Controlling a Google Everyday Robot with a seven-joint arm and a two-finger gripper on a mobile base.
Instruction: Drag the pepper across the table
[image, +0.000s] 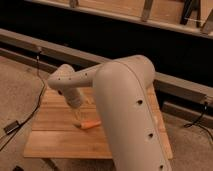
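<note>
A: Left to right, please. What is noted at the left edge?
B: A dark cable (38, 70) is seen running down to the floor (15, 90), off the table. It is not counted as part of the task.

A: Table?
B: The table (50, 120) is recorded as light-brown planks. Its right part is largely hidden by the arm (125, 110).

A: Gripper position?
B: The gripper (78, 116) is located low over the middle of the table and pointed down. It is just left of the pepper, above its near end. Contact is not yet made.

A: Opening? Anything held?
B: It cannot be told. The gripper's end is seen only as a pale shape against the wood, and no grasp on anything can be read.

A: Pepper?
B: The pepper (90, 125) is found lying flat on the table, near the middle and toward the front edge. It is bordered on its right by the arm's big link.

A: Progress?
B: The approach is judged still under way. No drag can be credited from this view. The pepper is yet to be pressed or caught, then pulled along the planks. Open wood is seen to the left. To the right the path is masked by the arm.
</note>
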